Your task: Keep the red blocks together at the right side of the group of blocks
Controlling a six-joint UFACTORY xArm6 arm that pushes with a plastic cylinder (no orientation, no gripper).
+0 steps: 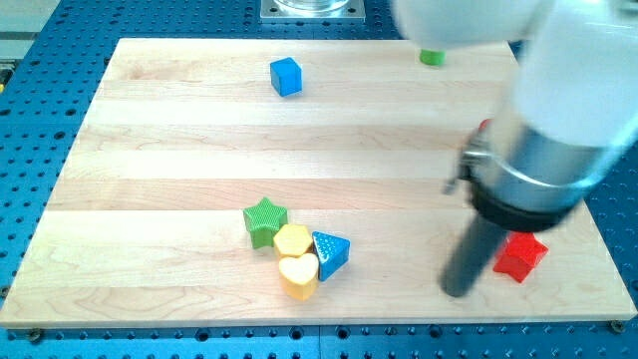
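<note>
The tip (457,290) sits lower right, just left of the red star block (519,256). There is no claw to show a state. Judged step: gathering reds; next, push that star away from the cluster's blue triangle block (331,253).

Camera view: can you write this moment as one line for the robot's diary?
my tip left of red star block, apart | green star block, two yellow blocks, blue triangle block clustered

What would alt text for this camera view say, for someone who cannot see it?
My tip rests on a wooden board, just left of a red star block. At the view's bottom centre cluster a green star, yellow hexagon, yellow heart and blue triangle. A blue cube and partly hidden green block sit near the top.
</note>
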